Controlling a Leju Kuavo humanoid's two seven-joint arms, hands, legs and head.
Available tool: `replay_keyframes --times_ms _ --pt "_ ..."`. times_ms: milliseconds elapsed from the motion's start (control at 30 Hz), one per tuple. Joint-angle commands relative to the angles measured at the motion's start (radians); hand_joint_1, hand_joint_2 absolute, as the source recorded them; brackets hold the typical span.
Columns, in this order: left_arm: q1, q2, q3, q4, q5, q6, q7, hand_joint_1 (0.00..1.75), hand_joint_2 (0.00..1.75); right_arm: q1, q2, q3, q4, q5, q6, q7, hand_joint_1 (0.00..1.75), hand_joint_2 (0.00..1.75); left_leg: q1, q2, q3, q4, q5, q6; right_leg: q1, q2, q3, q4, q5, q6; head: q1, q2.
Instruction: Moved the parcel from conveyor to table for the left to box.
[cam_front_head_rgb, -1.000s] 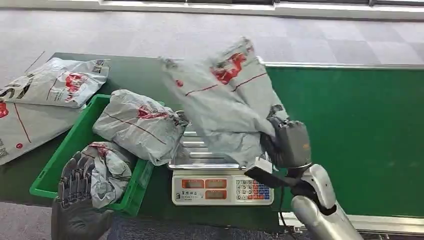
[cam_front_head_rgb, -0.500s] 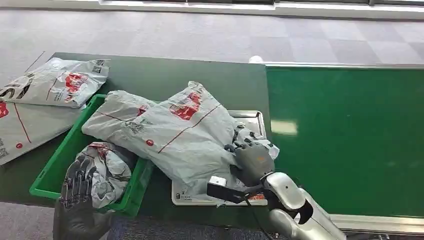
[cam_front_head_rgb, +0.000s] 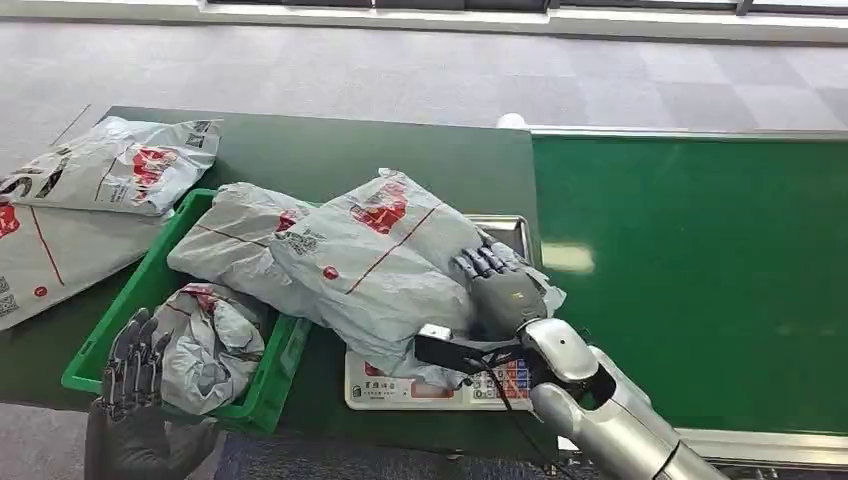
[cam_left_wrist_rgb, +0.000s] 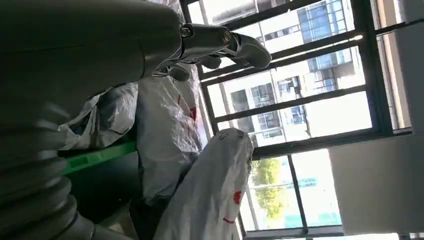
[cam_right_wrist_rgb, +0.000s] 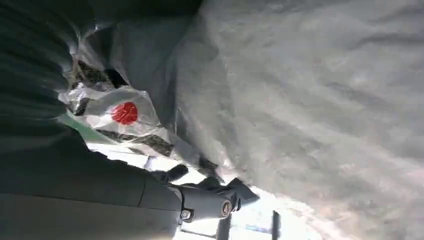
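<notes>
The grey parcel (cam_front_head_rgb: 385, 260) with a red logo lies across the weighing scale (cam_front_head_rgb: 400, 385), and its left end leans on a parcel in the green bin (cam_front_head_rgb: 150, 275). My right hand (cam_front_head_rgb: 497, 288) rests on the parcel's right end with its fingers stretched out over the bag. In the right wrist view the parcel (cam_right_wrist_rgb: 320, 100) is pressed close to the hand, and the thumb (cam_right_wrist_rgb: 210, 204) stands apart from it. My left hand (cam_front_head_rgb: 130, 360) is held up by the bin's near left corner, fingers apart and holding nothing; its thumb and fingers (cam_left_wrist_rgb: 215, 45) are spread against the windows.
Two more grey parcels (cam_front_head_rgb: 225, 245) (cam_front_head_rgb: 205, 345) fill the bin. Other parcels (cam_front_head_rgb: 120, 165) (cam_front_head_rgb: 40, 255) lie on the dark green table (cam_front_head_rgb: 330, 150) at the far left. The bright green conveyor belt (cam_front_head_rgb: 700, 260) runs along the right.
My right arm has brought the raised parcel down and to the left onto the scale, and the fingers have straightened. My left hand has sunk a little lower.
</notes>
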Motion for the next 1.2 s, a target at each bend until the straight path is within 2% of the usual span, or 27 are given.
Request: replay_keyframes --times_ms 33,133,200,333,367,500,600,700,767,967,1200 --pt "-0.099 0.032 -0.038 0.037 -0.078 0.017 0.012 0.00 1.75 0.036 -0.003 -0.107 -0.065 -0.251 -0.190 -0.208 0.00 0.00 0.000 -0.002 -0.003 0.000 0.001 0.000 0.000 -0.003 -0.002 0.000 0.001 -0.001 0.000 0.000" --pt "-0.099 0.032 -0.038 0.037 -0.078 0.017 0.012 0.00 1.75 0.036 -0.003 -0.107 -0.065 -0.251 -0.190 -0.208 0.00 0.00 0.000 -0.001 -0.004 0.000 0.002 -0.001 0.000 0.000 -0.002 0.000 0.002 -0.001 0.000 0.000" --pt "-0.111 0.053 -0.060 0.032 -0.100 0.041 0.013 0.00 1.75 0.068 0.012 -0.160 -0.113 -0.382 -0.273 -0.339 0.00 0.00 0.000 0.000 -0.002 -0.001 0.002 -0.001 0.001 0.000 -0.001 -0.001 0.002 -0.002 0.000 0.000" --pt "-0.182 0.095 -0.115 0.020 -0.185 0.139 0.064 0.00 1.75 0.129 0.024 -0.249 -0.248 -0.595 -0.329 -0.469 0.00 0.00 0.000 -0.004 -0.006 -0.001 0.003 -0.001 0.000 -0.003 -0.005 0.000 0.002 -0.002 0.000 0.000" --pt "-0.201 0.106 -0.125 0.013 -0.196 0.161 0.069 0.00 1.75 0.152 0.038 -0.273 -0.279 -0.625 -0.344 -0.490 0.00 1.75 0.000 -0.005 -0.007 0.000 0.003 -0.001 0.000 -0.003 -0.005 0.001 0.002 -0.002 0.000 0.000" --pt "-0.259 0.134 -0.174 -0.008 -0.322 0.255 0.128 0.00 1.75 0.253 0.097 -0.367 -0.391 -0.691 -0.435 -0.558 0.00 1.75 0.001 -0.004 -0.006 0.000 0.003 -0.001 0.001 -0.004 -0.004 0.000 0.002 -0.002 0.000 0.000" --pt "-0.360 0.156 -0.276 0.012 -0.495 0.305 0.256 0.00 1.75 0.342 0.185 -0.461 -0.477 -0.803 -0.594 -0.663 0.00 1.75 0.000 -0.006 -0.007 -0.001 0.004 -0.001 0.001 -0.006 -0.004 0.000 0.002 -0.002 0.000 0.000" --pt "-0.478 0.175 -0.394 0.046 -0.657 0.284 0.431 0.00 1.75 0.450 0.213 -0.462 -0.545 -0.920 -0.773 -0.776 0.00 1.75 0.001 -0.010 -0.007 0.000 0.004 -0.001 0.001 -0.009 -0.003 0.000 0.001 -0.002 0.000 0.000" --pt "-0.505 0.176 -0.417 0.062 -0.683 0.285 0.472 0.00 1.75 0.469 0.196 -0.443 -0.549 -0.938 -0.804 -0.795 0.00 1.75 0.001 -0.013 -0.006 -0.001 0.005 -0.001 0.001 -0.012 -0.002 -0.001 0.001 -0.002 0.000 0.000" --pt "-0.499 0.184 -0.421 0.057 -0.683 0.287 0.473 0.00 1.75 0.456 0.196 -0.441 -0.533 -0.944 -0.809 -0.799 0.00 1.75 0.000 0.001 -0.005 -0.001 0.003 -0.001 0.000 0.001 -0.004 0.000 0.002 -0.002 0.000 0.000" --pt "-0.495 0.187 -0.421 0.057 -0.683 0.287 0.473 0.00 1.75 0.453 0.195 -0.442 -0.532 -0.944 -0.809 -0.799 0.00 1.75 0.000 0.001 -0.004 -0.002 0.003 -0.001 0.000 0.001 -0.004 -0.001 0.003 -0.002 0.000 0.000"
